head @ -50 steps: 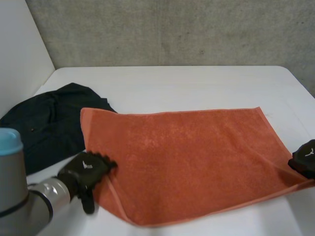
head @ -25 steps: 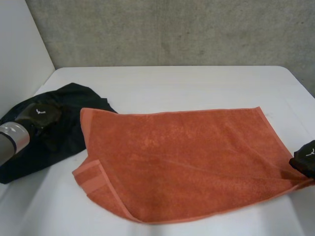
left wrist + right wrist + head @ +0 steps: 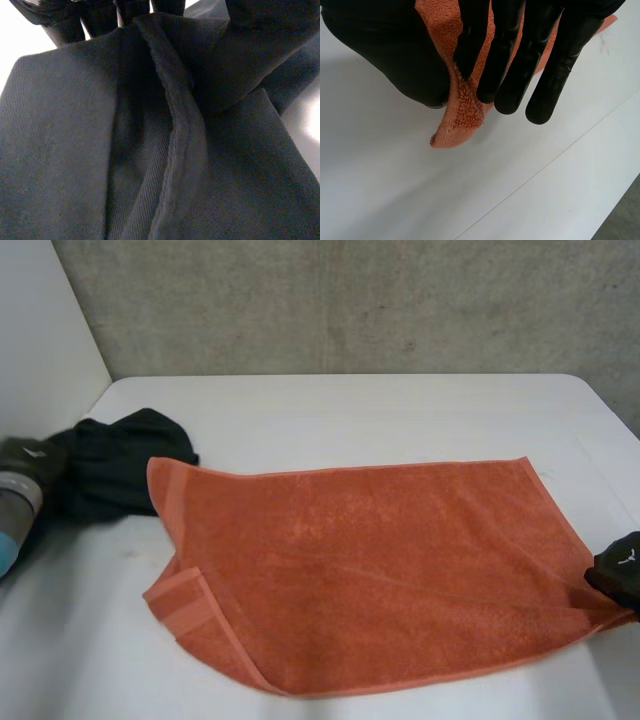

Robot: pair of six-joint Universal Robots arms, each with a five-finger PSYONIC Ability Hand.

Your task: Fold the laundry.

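The orange towel (image 3: 370, 570) is lying spread flat. One corner is being pinched between the straight fingers and thumb of the right hand (image 3: 510, 60), and the rest is stretching away towards the left hand (image 3: 28, 460). That hand is gripping the dark garment (image 3: 120, 470), with a fold running up between its fingers and thumb. Compared with half a second ago, the left hand is dragging the garment out from under the towel and bunching it. The right hand is keeping its place. Everything is resting on the white table (image 3: 400, 410), with a grey concrete wall (image 3: 350, 300) beyond and a white panel (image 3: 40, 340) beside the left hand.
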